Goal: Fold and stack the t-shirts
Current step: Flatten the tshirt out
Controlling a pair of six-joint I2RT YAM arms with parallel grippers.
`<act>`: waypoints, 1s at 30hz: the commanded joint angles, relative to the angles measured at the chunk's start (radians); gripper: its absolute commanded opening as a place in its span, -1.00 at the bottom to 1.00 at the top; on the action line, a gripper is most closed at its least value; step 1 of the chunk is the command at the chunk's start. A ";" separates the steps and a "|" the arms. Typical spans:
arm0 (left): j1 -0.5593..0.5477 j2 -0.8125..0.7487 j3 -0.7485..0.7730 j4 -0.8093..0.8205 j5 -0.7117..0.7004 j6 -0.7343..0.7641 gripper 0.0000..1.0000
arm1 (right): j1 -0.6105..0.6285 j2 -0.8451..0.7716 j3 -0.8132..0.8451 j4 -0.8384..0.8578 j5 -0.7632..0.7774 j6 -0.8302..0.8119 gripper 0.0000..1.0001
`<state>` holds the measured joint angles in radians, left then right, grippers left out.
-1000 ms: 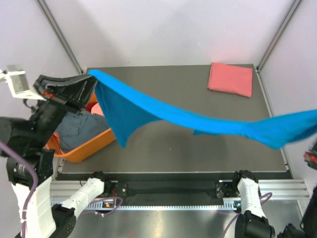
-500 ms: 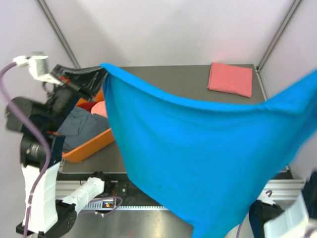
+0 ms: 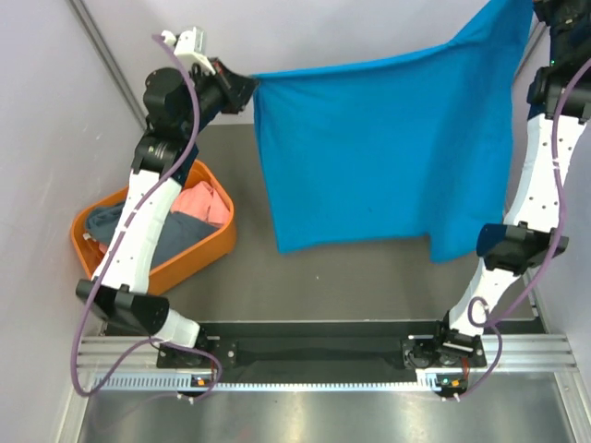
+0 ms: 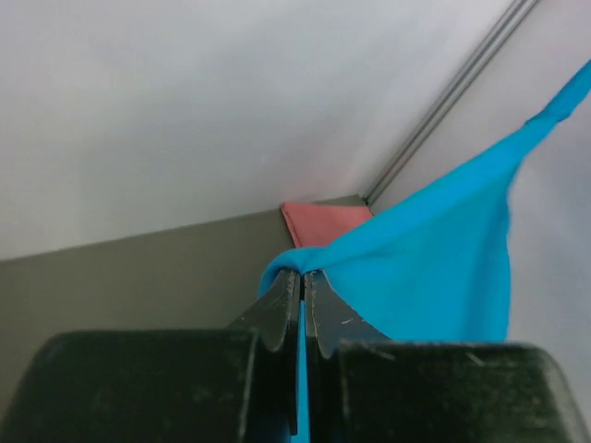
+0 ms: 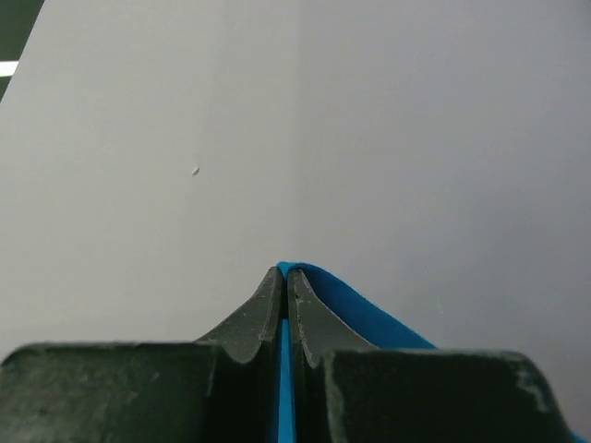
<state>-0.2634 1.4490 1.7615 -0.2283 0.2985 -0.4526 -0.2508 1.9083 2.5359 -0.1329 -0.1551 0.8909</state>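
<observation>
The left gripper (image 4: 302,281) and right gripper (image 5: 283,277) each pinch a top corner of the bright blue t-shirt (image 3: 379,157) — spread out above the desk (image 3: 369,277). An orange basket (image 3: 199,254) sits at its left edge.

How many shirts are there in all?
4: a bright blue shirt held aloft, a pink shirt and a grey-blue shirt in the orange basket, a folded pink shirt at the table's far corner. More may be buried.

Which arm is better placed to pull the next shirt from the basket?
Left, probably. The orange basket sits beside the left arm; the right gripper is over the table's opposite side. Both it and the left gripper are shut on the blue t-shirt.
</observation>
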 commanded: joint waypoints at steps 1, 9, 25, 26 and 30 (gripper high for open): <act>0.004 0.039 0.186 0.144 -0.036 0.041 -1.00 | -0.042 -0.060 0.083 0.355 0.132 0.128 -1.00; 0.004 -0.080 0.024 0.199 -0.055 0.088 -1.00 | -0.237 -0.135 -0.166 0.438 -0.096 0.246 -1.00; -0.004 -0.522 -0.821 0.057 0.111 0.054 -1.00 | -0.318 -0.788 -1.443 -0.204 -0.240 -0.184 -1.00; -0.007 -0.541 -0.867 0.002 0.122 0.055 -1.00 | -0.347 -0.816 -1.482 -0.264 -0.204 -0.226 -1.00; -0.010 -0.601 -0.971 -0.106 0.161 0.045 -1.00 | -0.444 -0.922 -1.626 -0.361 -0.060 -0.263 -1.00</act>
<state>-0.2703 0.8982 0.8421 -0.2722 0.4000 -0.3889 -0.6266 1.0855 0.9409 -0.3832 -0.3695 0.7471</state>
